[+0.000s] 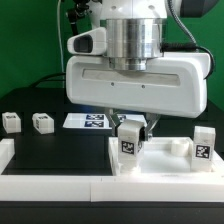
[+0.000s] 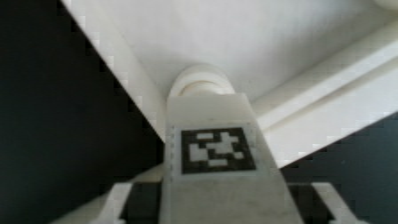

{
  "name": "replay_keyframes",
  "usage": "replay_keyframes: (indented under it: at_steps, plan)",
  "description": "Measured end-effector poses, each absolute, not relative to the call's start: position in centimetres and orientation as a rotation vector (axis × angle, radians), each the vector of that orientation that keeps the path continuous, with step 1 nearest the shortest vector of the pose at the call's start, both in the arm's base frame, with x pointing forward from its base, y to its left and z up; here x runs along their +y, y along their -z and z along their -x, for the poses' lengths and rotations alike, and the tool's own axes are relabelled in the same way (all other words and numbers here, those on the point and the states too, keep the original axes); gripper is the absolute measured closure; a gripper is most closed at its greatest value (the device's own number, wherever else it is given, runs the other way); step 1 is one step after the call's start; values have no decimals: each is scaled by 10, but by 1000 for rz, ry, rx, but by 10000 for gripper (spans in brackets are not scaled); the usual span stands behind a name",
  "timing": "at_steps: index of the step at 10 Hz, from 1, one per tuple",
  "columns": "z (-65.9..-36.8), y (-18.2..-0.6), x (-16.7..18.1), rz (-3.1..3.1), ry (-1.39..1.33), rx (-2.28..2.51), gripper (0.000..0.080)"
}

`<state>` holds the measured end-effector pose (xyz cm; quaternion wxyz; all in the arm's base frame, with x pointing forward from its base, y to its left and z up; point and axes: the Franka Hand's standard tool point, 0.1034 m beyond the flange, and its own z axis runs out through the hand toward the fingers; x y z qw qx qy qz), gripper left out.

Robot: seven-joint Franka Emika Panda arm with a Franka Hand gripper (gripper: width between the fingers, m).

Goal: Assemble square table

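Note:
The white square slab lies hollow face up on the black worktop at the exterior view's lower right. My gripper is shut on a white tagged leg and holds it upright over the slab's near-left corner. In the wrist view the leg sits between my fingers, with its far end at a round boss inside the slab's rimmed corner. I cannot tell whether it touches. A second leg stands upright at the slab's right corner. Two loose legs lie at the left.
The marker board lies flat behind the gripper at centre. A low white wall edges the worktop along the front and left. Bare black worktop lies between the loose legs and the slab.

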<state>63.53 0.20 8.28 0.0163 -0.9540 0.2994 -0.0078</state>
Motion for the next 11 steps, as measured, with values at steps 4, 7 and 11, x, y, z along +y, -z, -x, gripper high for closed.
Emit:
replay_keyframes:
  at_steps: [4,7,11]
  plan:
    - [-628,-82,-1,2613,131,1582,509]
    - [-622,-80,2,2182,108,1993,509]
    - [-622,-78,9,2054,82,2115,398]
